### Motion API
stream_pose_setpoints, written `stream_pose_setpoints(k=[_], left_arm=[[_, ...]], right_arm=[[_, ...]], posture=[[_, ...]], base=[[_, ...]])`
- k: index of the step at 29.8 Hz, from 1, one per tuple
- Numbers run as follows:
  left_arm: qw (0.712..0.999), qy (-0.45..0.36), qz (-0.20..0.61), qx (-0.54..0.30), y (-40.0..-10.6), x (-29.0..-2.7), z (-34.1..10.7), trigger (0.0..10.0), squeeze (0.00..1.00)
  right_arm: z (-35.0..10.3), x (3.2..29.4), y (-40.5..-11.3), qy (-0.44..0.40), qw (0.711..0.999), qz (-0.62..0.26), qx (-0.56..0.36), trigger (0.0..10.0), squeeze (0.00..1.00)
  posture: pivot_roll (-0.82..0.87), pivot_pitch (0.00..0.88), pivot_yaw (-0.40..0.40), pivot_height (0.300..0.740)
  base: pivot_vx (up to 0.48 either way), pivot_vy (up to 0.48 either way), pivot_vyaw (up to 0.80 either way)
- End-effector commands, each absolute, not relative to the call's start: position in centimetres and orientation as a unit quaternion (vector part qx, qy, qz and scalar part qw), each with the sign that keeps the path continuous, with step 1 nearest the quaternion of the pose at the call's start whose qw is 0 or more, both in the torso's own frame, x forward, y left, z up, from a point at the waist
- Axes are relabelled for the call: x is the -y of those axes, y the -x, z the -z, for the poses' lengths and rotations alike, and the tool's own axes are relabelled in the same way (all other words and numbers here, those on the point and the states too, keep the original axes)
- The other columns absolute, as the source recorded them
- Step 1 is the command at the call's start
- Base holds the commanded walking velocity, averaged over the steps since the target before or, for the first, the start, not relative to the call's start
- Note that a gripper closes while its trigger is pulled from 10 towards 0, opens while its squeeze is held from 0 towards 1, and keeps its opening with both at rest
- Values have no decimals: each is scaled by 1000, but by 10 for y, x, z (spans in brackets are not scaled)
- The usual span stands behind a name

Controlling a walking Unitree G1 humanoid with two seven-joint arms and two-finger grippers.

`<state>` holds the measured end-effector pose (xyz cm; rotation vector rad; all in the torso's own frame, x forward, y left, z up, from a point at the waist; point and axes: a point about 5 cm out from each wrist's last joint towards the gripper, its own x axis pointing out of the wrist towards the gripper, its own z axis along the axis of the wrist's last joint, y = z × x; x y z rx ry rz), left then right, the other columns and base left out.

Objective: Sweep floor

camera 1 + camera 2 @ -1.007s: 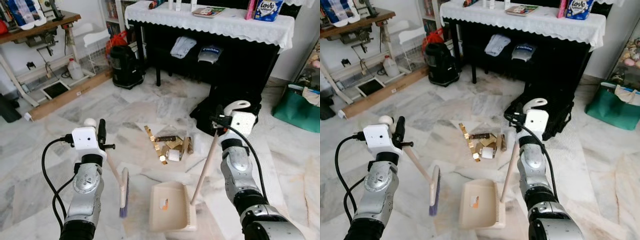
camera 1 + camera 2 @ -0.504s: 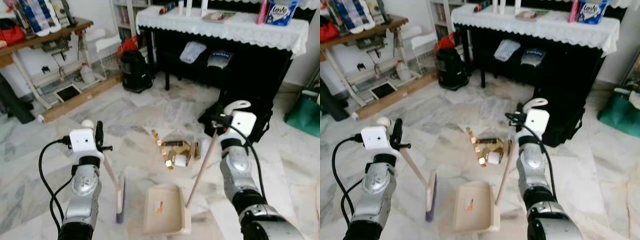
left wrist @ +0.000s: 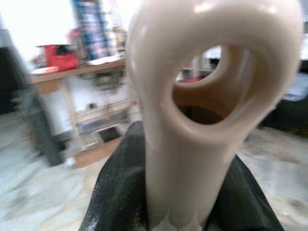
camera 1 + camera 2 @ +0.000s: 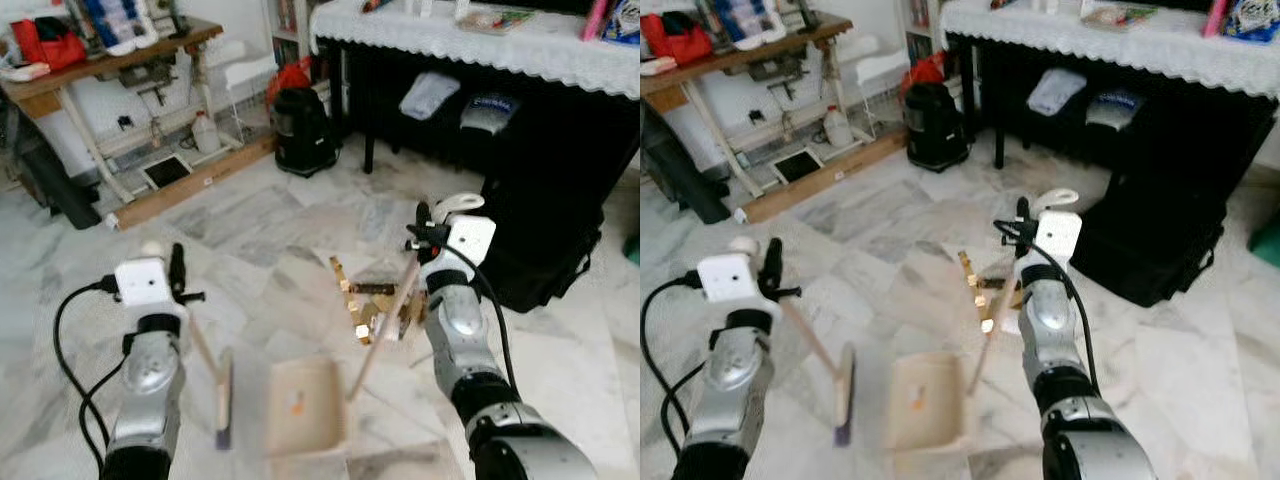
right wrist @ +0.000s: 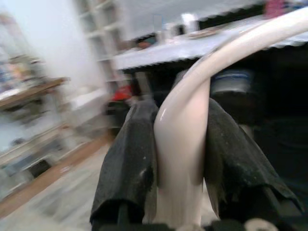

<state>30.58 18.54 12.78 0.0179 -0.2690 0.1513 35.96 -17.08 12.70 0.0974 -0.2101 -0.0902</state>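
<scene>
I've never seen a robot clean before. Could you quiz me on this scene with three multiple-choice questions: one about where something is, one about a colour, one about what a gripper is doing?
1. Where does the pile of scraps lie?
A. On the marble floor, beyond the dustpan
B. Inside the dustpan
C. On the wooden workbench

2. What colour is the dustpan?
A. Bright blue
B. Cream
C. Black

3. What is the left gripper doing?
A. Hanging open with nothing in it
B. Clamped on the brush handle
C. Holding a bottle

Answers:
1. A, since the scraps sit on the floor farther from the robot than the pan, which looks bare apart from a small orange mark.
2. B, the pan is pale cream like its long handle, which the right gripper holds.
3. B, the left wrist view shows black fingers pressed on either side of the brush handle.
</scene>
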Motion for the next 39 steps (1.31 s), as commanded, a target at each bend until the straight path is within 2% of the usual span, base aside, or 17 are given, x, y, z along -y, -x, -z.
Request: stream_pose_setpoints(k=[1,23,39], left_arm=[[983,-4,-81,164,-306,-191,-141,10000,0],[983,-5,-84,166,-306,-192,-142,10000,0],[979,-12,-98,178,-306,-198,-148,10000,0]], right_arm=[[-142,162,-365,-38,991,25,129,10000,0],[-142,161,-365,-36,991,22,129,10000,0],[-144,160,-365,-34,990,20,138,10000,0]], posture=[[7,3,88,740],[8,5,85,740],[6,5,84,740]], base=[[247,0,-769],[243,0,-768],[0,0,-709]])
